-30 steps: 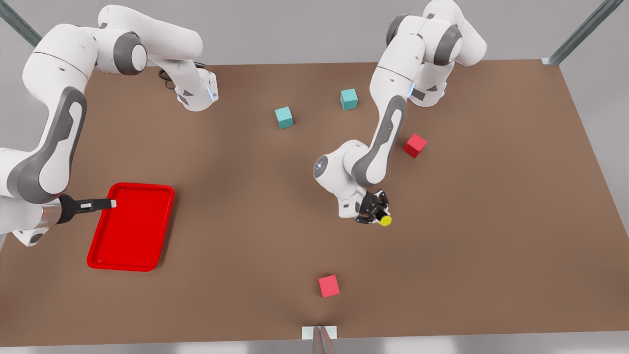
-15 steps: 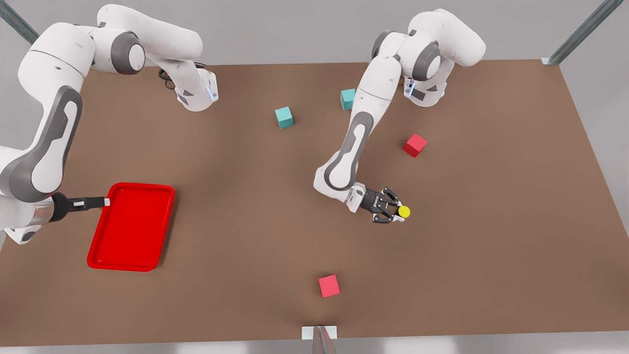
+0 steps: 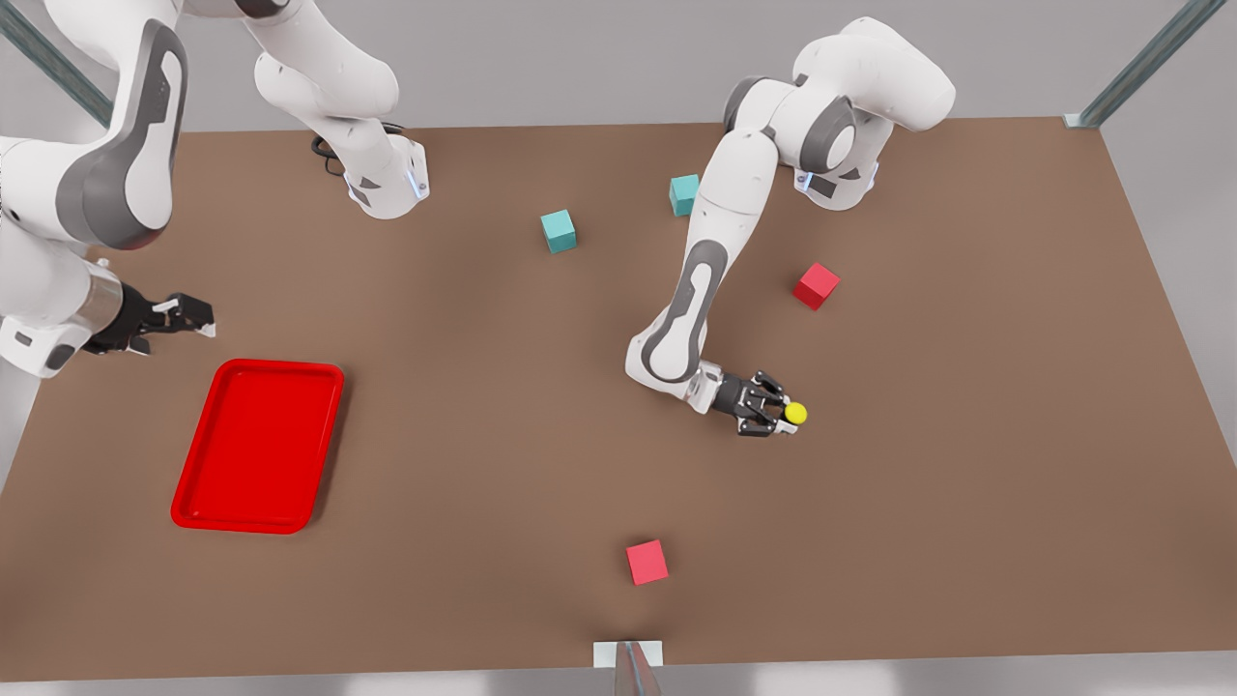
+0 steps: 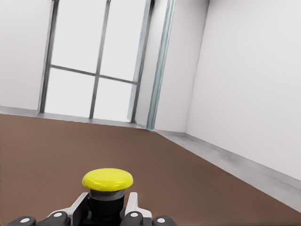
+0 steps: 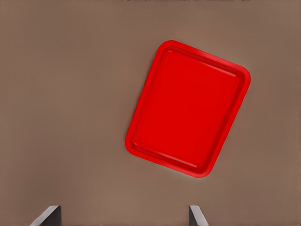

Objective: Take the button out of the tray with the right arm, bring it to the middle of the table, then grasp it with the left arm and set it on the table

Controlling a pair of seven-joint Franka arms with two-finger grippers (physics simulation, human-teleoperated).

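Surface: plain brown tabletop (image 3: 966, 387) under grey walls, with tall windows visible from the left wrist view.
Left pincer: (image 3: 785, 418) low near the middle of the surface, reaching toward the front view's right, its fingers (image 4: 132, 203) clamped on the dark body of the button.
Button: (image 3: 794, 414) held in the left pincer with its yellow cap (image 4: 107, 179) sticking out past the fingertips; whether it touches the surface cannot be told.
Right pincer: (image 3: 200, 319) at the front view's left edge, raised above the surface just beyond the tray's far end, fingertips (image 5: 51, 215) spread apart with nothing between them.
Tray: (image 3: 259, 446) red, lying flat on the surface toward the front view's left, bare inside as seen from the right wrist view (image 5: 188, 107).
Teal cubes: two, one (image 3: 558, 231) and another (image 3: 682, 194) partly behind the left arm, both toward the far side.
Red cubes: one (image 3: 817, 285) beyond the left pincer, one (image 3: 646, 562) near the front edge.
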